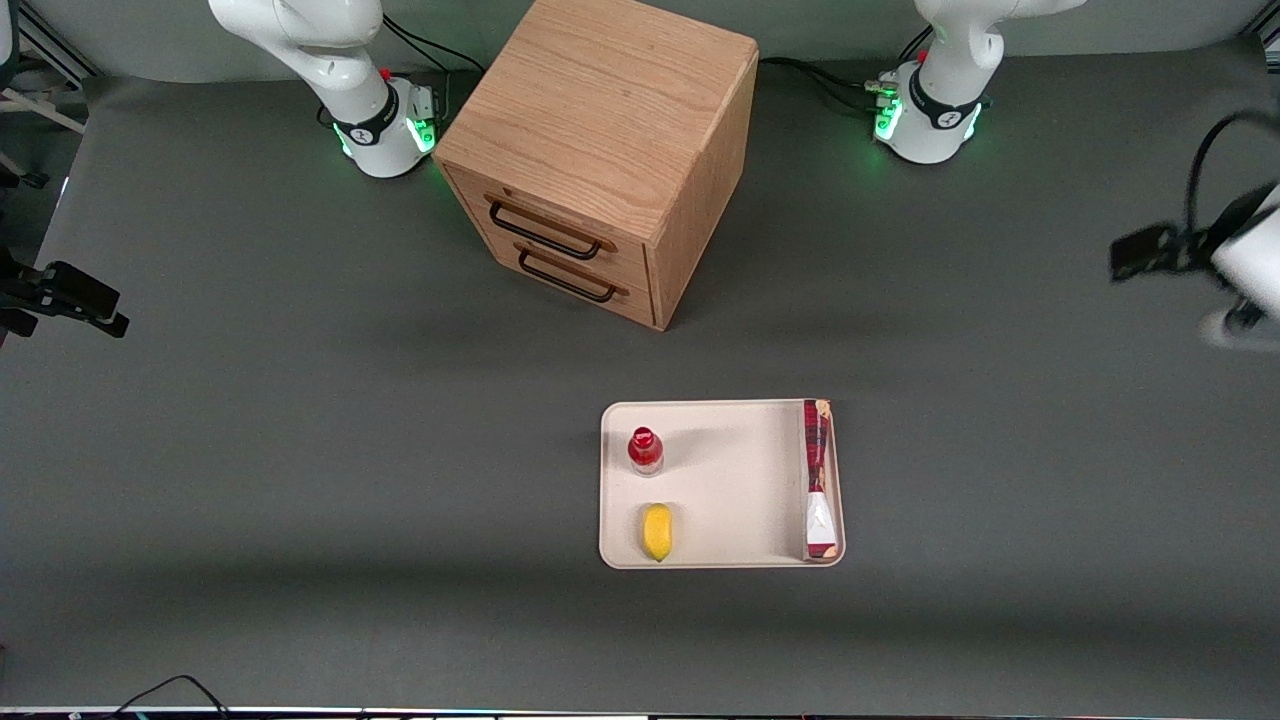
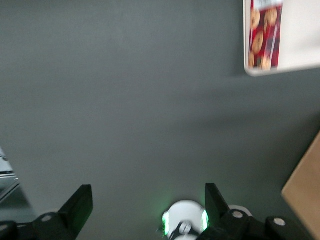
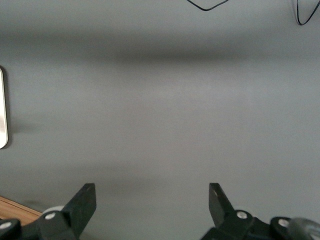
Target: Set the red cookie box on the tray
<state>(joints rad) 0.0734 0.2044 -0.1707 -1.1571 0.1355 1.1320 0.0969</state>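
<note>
Front view, we count one tray holding one red cookie box, one bottle, one lemon; gripper fingers apart, empty, well aside.

Even, diffuse overhead light, moderately bright; no hard glare. Soft broad shadow bands cross the grey table nearer the front camera and beside the wooden cabinet. Green base LEDs glow. Left gripper, toward the working arm's end, smeared by motion blur; wrist view soft (tray edge fuzzy)
</note>
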